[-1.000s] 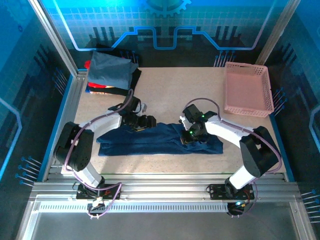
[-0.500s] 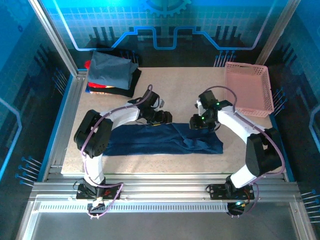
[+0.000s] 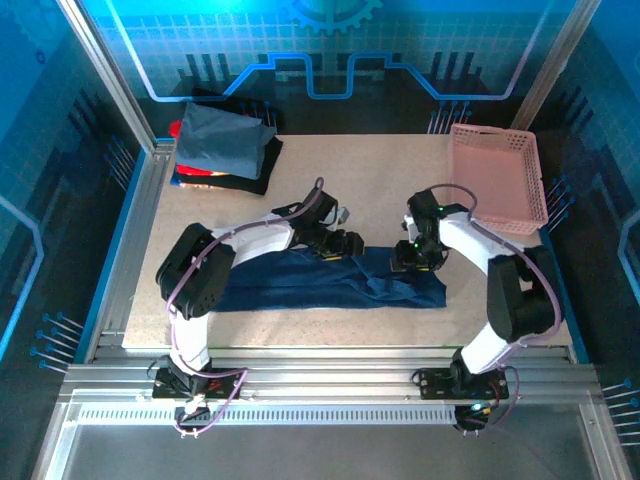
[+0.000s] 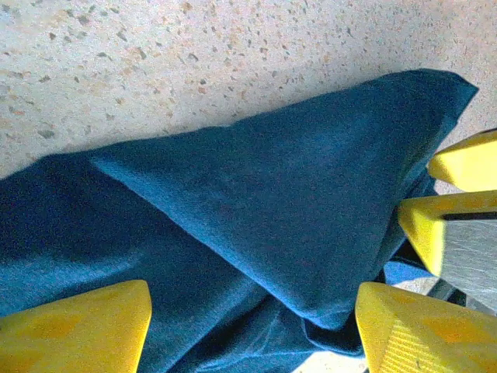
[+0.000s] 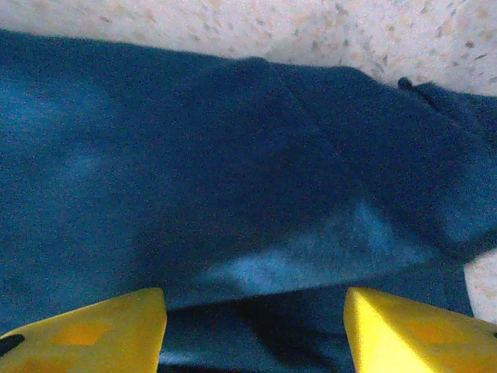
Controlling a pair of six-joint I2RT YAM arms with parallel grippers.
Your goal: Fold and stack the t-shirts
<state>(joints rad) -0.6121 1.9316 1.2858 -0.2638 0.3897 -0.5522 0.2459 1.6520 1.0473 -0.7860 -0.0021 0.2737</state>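
Top external view: the left gripper (image 3: 340, 243) sits low at the far edge of the navy shirt (image 3: 290, 285). The shirt lies in a long, rumpled band across the table (image 3: 350, 175). Most of the cloth runs off to this gripper's left and back toward the arm bases. The right gripper (image 3: 411, 258) is over the shirt's right end, near the left gripper but apart from it. A stack (image 3: 220, 150) of folded shirts lies well beyond the left gripper and off to its left, slate-blue on top with red and black edges below. A pink basket (image 3: 497, 130) stands beyond the right gripper, to its right.

In the left wrist view, the left gripper's fingers (image 4: 78, 326) stand wide apart. A raised triangular fold of the shirt lies between and ahead of them, loose and not pinched. Speckled table shows past the fold.

In the right wrist view, the right gripper's fingers (image 5: 93, 326) are also spread, released. The shirt lies under and ahead of them, unclamped, with bare table beyond.
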